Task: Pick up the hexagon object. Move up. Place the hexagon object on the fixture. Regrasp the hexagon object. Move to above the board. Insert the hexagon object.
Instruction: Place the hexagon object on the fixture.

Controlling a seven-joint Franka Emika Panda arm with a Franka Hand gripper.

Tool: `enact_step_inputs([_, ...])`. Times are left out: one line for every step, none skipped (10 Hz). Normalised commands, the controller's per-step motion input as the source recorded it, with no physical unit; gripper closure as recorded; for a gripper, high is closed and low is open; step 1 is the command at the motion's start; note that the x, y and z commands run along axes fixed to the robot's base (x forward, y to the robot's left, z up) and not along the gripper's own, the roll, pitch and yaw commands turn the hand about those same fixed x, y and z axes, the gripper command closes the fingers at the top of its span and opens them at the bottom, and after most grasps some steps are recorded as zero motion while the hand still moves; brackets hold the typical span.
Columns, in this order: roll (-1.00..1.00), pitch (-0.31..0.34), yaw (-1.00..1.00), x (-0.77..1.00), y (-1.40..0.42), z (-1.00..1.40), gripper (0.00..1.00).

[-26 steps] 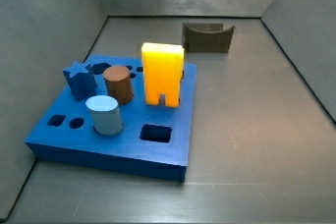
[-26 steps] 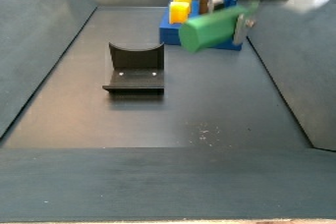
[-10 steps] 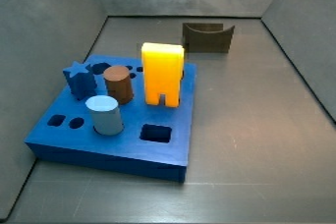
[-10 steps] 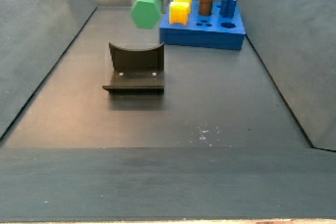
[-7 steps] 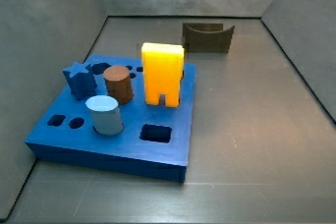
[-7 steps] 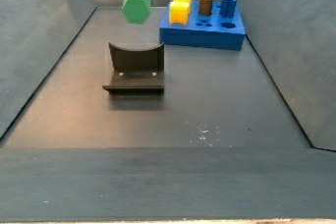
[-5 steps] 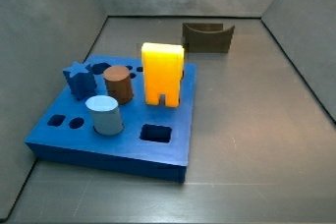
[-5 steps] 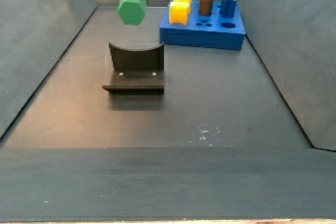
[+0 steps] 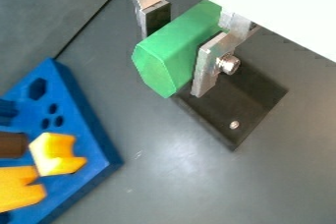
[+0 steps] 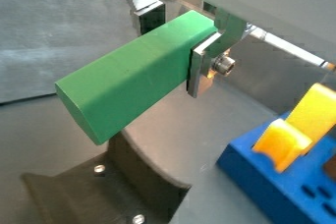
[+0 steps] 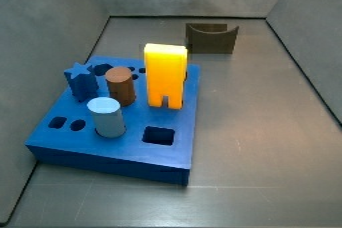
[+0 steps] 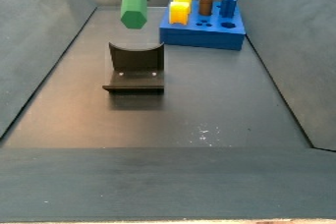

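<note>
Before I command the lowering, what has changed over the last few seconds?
The gripper, fingers shut on the hexagon object, carried it from beside the board across to above the fixture, keeping it lying roughly level. It stays held, not yet set down. Board, its pegs and fixture have not moved.

Even, soft light; faint floor sheen; side views low-resolution; wrist views sharper.

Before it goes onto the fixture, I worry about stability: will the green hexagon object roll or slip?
Its flat facets make the hexagon object unlikely to roll. It looks rigid between the gripper fingers. The fixture has a curved notch, so it may settle there.
</note>
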Motion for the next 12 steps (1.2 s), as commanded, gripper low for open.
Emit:
enact_step_inputs([-0.58, 0.115, -0.13, 0.09, 0.05, -0.02, 1.0])
enact_step_inputs([-0.3, 0.073, -0.13, 0.07, 0.04, -0.01, 1.0])
enact_step_inputs([-0.23, 0.054, -0.12, 0.07, 0.03, -0.01, 1.0])
enact_step_inputs([-1.0, 0.208, -0.06, 0.12, 0.13, -1.0, 1.0])
enact_step_inputs([-1.0, 0.199, -0.07, 0.13, 0.14, -1.0, 1.0])
enact_step_inputs([-1.0, 0.223, -0.11, 0.14, 0.14, -1.0, 1.0])
enact_step_inputs([-0.95, 0.235, -0.15, 0.15, 0.14, -1.0, 1.0])
enact_step_inputs([-0.74, 0.187, -0.18, 0.16, 0.14, -1.0, 1.0])
enact_step_inputs([-0.57, 0.141, -0.21, 0.17, 0.14, -1.0, 1.0])
enact_step_inputs([-0.46, 0.113, -0.22, 0.17, 0.14, -1.0, 1.0])
enact_step_inputs([-0.23, 0.055, -0.21, 0.19, 0.13, -1.0, 1.0])
enact_step_inputs([-0.18, 0.031, -0.2, 0.18, 0.12, -0.9, 1.0])
